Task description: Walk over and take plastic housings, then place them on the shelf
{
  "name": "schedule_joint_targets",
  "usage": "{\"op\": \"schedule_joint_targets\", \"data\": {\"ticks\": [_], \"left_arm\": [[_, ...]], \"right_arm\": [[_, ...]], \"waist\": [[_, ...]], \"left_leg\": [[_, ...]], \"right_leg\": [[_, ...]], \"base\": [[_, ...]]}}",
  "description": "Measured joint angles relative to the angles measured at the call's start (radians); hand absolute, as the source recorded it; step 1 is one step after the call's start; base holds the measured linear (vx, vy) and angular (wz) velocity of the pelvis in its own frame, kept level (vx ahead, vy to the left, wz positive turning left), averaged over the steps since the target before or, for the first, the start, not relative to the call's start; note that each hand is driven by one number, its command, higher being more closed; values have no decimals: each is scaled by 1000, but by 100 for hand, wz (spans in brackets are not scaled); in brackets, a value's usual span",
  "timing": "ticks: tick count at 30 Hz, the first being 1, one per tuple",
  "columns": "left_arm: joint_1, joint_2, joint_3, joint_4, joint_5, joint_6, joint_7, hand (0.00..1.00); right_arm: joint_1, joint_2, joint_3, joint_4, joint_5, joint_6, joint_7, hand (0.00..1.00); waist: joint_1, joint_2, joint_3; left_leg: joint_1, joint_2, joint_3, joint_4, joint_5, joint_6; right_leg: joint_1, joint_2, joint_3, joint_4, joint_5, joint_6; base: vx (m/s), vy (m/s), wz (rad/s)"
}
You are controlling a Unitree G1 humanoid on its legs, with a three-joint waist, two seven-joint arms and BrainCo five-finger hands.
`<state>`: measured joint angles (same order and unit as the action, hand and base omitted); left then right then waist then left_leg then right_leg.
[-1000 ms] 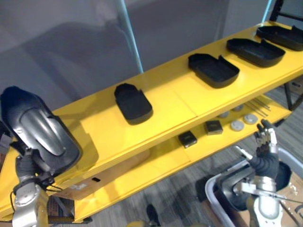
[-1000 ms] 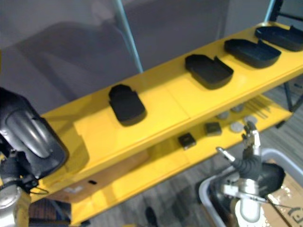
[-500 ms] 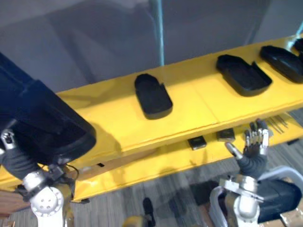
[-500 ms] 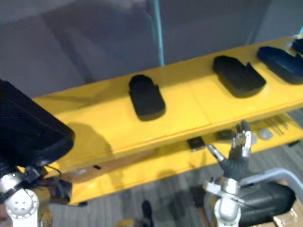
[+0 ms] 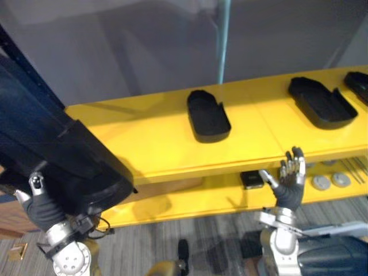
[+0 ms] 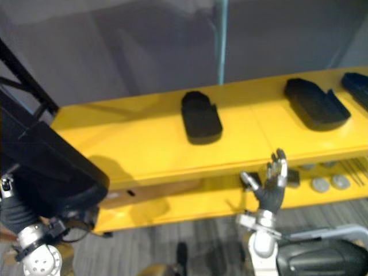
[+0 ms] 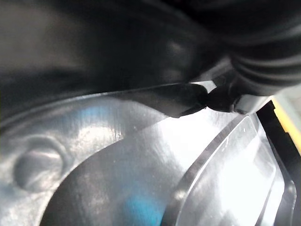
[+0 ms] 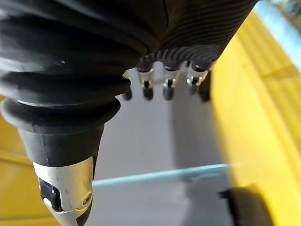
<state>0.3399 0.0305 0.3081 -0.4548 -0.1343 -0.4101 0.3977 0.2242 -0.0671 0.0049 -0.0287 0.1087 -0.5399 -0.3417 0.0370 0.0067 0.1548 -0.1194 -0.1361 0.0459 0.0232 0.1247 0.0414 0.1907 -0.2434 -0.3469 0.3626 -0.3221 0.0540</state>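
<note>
Grey discs [image 5: 321,183], small black block [image 5: 251,179], teal pole [image 5: 224,40].

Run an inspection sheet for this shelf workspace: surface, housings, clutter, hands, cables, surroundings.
Surface: two-tier yellow shelf; the upper tier is bare between the housings.
Job's things: large black plastic housing at the left arm, by the shelf's left end. On the upper tier, lying apart, are a black tray-shaped housing, a second black housing and a third black housing at the view's edge.
Clutter: small black square block and grey round discs on the lower tier.
Hands: left hand beneath the large housing, grip hidden. Right hand open, raised before the lower tier, holding nothing.
Cables: thin black cable looping by the left wrist.
Surroundings: grey wall, light blue post, grey carpet floor.
</note>
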Motion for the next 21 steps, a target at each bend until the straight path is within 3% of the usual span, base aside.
{"op": "schedule_joint_targets", "data": {"ticks": [2,3,5,6,7,9,12,14,15,16,19,21], "left_arm": [[-22,6,6,11,6,-1,-9,100],[-24,10,15,11,18,-1,-10,100],[-23,17,35,13,17,-1,-11,100],[-28,31,42,19,14,-1,-8,100],[-28,45,41,29,14,0,-8,100],[-26,51,34,35,16,4,-11,100],[-22,50,32,34,16,6,-9,100],[4,50,33,9,16,9,-11,100],[10,46,31,2,18,9,-12,100],[14,33,9,2,19,18,-16,100],[18,31,-8,-9,26,46,-28,100],[12,30,-8,-24,27,49,-30,100]], "right_arm": [[-7,4,-21,19,0,12,-8,0],[-9,9,-22,20,-1,19,-7,0],[-12,28,-25,23,-3,20,-2,0],[-15,41,-25,23,-4,19,7,0],[-17,46,-25,23,-5,19,17,0],[-12,48,-23,21,-6,19,21,0],[-8,49,-23,-13,-5,17,22,0],[-6,50,-20,-42,-5,16,21,0],[-6,47,-22,-47,-5,14,19,0],[-2,34,-29,-50,-5,12,14,0],[-2,20,-63,-52,-3,12,13,0],[-1,19,-69,-54,4,12,15,0]], "waist": [[2,12,5],[2,-3,15],[1,-7,22],[1,-15,20],[-1,-13,21],[-6,-12,21],[-15,-21,16],[-8,-53,-4],[-7,-59,-8],[-12,-49,-18],[-4,-2,-62],[-4,9,-71]], "left_leg": [[18,11,-11,0,-4,5],[49,14,-10,-4,-20,16],[90,28,-11,-22,-34,21],[101,40,-11,-21,-44,24],[102,57,-9,-17,-54,20],[103,77,-7,-15,-61,15],[107,82,-3,-16,-68,3],[106,68,22,-20,-74,-11],[103,62,24,-20,-74,-12],[113,74,20,-31,-69,-21],[128,118,32,-92,-41,-52],[138,134,38,-102,-33,-60]], "right_leg": [[-104,-26,41,226,51,-42],[-150,-38,73,348,111,-63],[-197,-46,110,460,189,-63],[-214,-41,116,465,130,-42],[-233,-26,117,431,79,-21],[-246,-6,120,340,63,-2],[-239,6,124,138,81,19],[-215,11,112,-7,100,7],[-208,11,116,-44,118,39],[-184,23,98,-83,133,56],[-161,77,83,-184,183,44],[-136,96,75,-217,216,39]], "base": [[21,113,18],[24,89,-11],[29,89,-14],[-29,78,-14],[-92,66,-13],[-142,41,-5],[-118,-23,-3],[-56,-166,-20],[-8,-189,-1],[26,-155,3],[102,-129,-9],[178,-109,-8]]}}
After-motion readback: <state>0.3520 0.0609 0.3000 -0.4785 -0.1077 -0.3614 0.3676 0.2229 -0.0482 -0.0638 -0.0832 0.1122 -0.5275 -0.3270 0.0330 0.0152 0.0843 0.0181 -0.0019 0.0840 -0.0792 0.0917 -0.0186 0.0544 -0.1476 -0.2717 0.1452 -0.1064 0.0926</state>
